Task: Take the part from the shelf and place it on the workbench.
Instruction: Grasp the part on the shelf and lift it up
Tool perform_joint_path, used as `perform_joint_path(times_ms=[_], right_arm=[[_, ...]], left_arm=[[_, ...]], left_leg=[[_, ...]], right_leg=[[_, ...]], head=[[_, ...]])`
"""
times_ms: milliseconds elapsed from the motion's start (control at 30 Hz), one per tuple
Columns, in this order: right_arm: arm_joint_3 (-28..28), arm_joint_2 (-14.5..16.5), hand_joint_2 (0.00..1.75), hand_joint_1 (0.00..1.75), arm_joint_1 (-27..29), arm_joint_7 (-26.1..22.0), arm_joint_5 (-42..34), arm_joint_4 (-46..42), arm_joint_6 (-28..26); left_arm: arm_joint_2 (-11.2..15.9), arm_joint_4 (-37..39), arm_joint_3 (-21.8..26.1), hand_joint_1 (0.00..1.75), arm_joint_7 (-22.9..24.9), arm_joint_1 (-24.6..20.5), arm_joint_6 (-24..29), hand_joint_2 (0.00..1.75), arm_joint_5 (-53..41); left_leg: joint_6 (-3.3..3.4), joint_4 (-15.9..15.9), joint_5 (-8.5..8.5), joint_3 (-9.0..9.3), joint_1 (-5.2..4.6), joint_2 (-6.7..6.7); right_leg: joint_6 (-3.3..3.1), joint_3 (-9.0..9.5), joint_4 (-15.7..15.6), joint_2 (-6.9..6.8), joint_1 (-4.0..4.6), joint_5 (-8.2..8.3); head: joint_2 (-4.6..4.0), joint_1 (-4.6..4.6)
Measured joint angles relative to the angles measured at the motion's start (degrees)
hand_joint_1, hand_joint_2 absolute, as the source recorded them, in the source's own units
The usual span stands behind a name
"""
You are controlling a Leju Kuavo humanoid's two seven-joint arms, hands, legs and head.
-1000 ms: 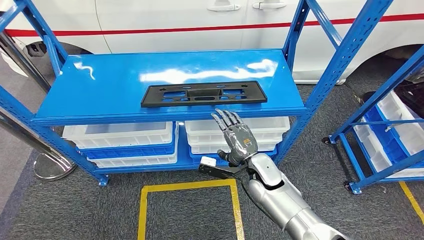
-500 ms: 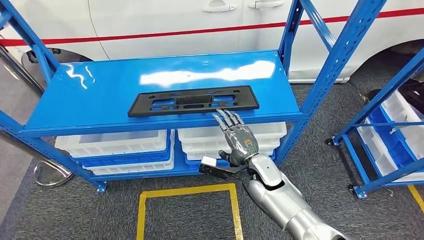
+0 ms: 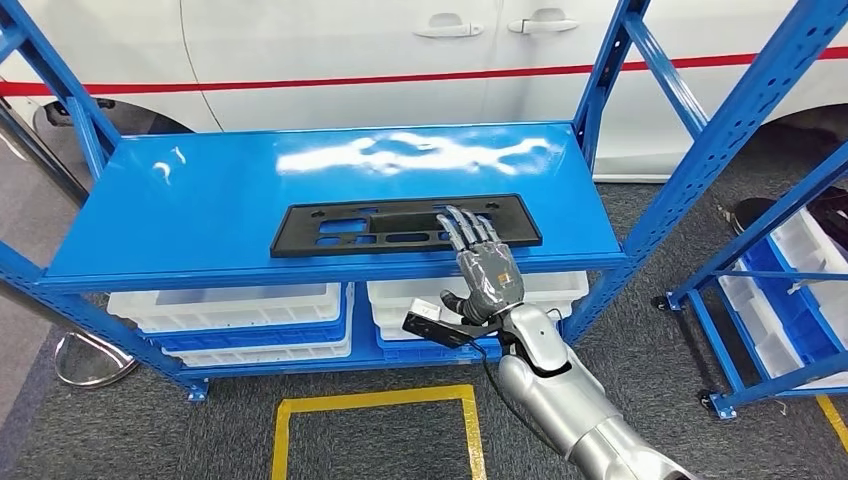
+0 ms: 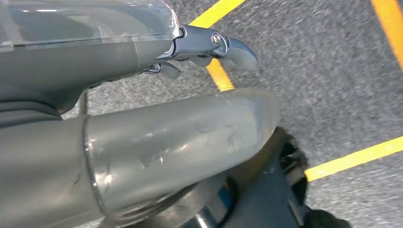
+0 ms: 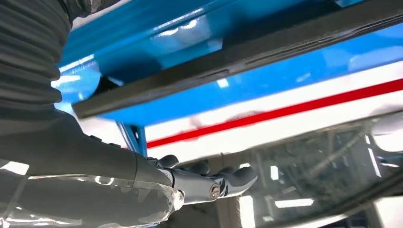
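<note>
Fingers (image 3: 470,229) of the right hand (image 3: 483,268) are spread, empty, over the near edge of the flat black perforated plastic part (image 3: 400,224) on the glossy blue metal shelf (image 3: 200,200). Best slide them under that edge before closing. Left hand (image 4: 142,142): grip unclear.

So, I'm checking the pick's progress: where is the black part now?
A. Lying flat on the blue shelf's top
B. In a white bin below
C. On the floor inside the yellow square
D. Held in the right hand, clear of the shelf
A: the part lies flat on the shelf, with the right hand open at its near edge, not gripping it.
</note>
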Motion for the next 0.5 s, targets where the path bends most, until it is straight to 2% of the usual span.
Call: perform_joint_path(times_ms=[33,67,100,200,267,333,400,433,500], right_arm=[[-0.2,0.0,1.75,0.0,0.3,0.0,-0.1,0.0,-0.1],[-0.4,0.0,1.75,0.0,0.4,0.0,-0.1,0.0,-0.1],[-0.5,0.0,1.75,0.0,0.5,0.0,-0.1,0.0,-0.1],[-0.9,0.1,1.75,0.0,0.6,0.0,0.0,0.0,-0.2],[-1.2,0.1,1.75,0.0,0.5,-0.1,0.0,0.0,-0.3],[-1.4,0.3,1.75,0.0,0.5,-0.2,0.0,0.0,-0.3],[-1.5,0.5,1.75,0.0,0.5,-0.4,0.1,0.0,-0.4],[-1.5,0.7,1.75,0.0,0.4,-0.4,0.1,0.0,-0.4],[-1.6,0.9,1.75,0.0,0.3,-0.5,0.1,0.0,-0.4]], left_arm=[[0.0,-0.1,-0.1,0.0,0.0,0.0,0.0,0.0,0.1],[0.0,-0.2,-0.3,0.0,0.0,0.1,0.0,0.0,0.2],[0.0,-0.2,-0.4,0.0,0.0,0.2,0.1,0.0,0.3],[0.0,-0.3,-0.7,0.0,0.1,0.3,0.1,0.0,0.3],[0.0,-0.4,-0.9,0.0,0.1,0.1,0.1,0.0,0.4],[0.0,-0.4,-1.1,0.0,0.2,0.0,0.1,0.0,0.7],[0.1,-0.5,-1.2,0.0,0.3,-0.1,0.0,0.0,0.9],[0.2,-0.5,-1.3,0.0,0.3,-0.2,0.0,0.0,0.9],[0.2,-0.6,-1.5,0.0,0.3,-0.3,0.0,0.0,1.0]], left_leg=[[-0.02,0.0,-0.36,0.4,0.0,-0.05],[-0.07,0.0,-0.72,0.81,0.01,-0.1],[-0.16,0.1,-1.07,1.27,0.03,-0.12],[-0.65,0.2,-2.44,3.02,0.03,-0.11],[-1.34,0.3,-3.34,3.4,-0.05,-0.14],[-2.13,0.6,-3.65,3.53,-0.11,-0.15],[-2.69,2.4,-3.93,3.37,0.02,-0.05],[-2.94,4.4,-4.55,2.41,0.14,-0.01],[-3.43,11.0,-7.02,-1.56,0.44,0.01]], right_leg=[[0.11,-1.68,1.6,-0.01,-0.08,-0.24],[0.17,-2.66,1.8,-0.02,-0.13,0.23],[0.17,-2.84,0.6,-0.05,-0.16,1.46],[-0.17,-0.33,-8.6,-0.14,-0.07,8.16],[-0.8,0.84,-12.8,-0.21,0.23,10.04],[-1.7,1.21,-13.3,-0.13,0.39,9.67],[-2.51,2.15,-13.7,-0.01,0.23,9.63],[-2.85,2.67,-13.8,0.01,0.16,9.39],[-3.25,3.39,-14.0,-0.02,0.23,8.72]], head=[[0.0,0.0],[0.0,0.01],[0.0,0.0],[0.0,0.0],[0.0,0.01],[0.0,0.0],[0.0,-0.02],[0.0,-0.03],[0.0,-0.03]])
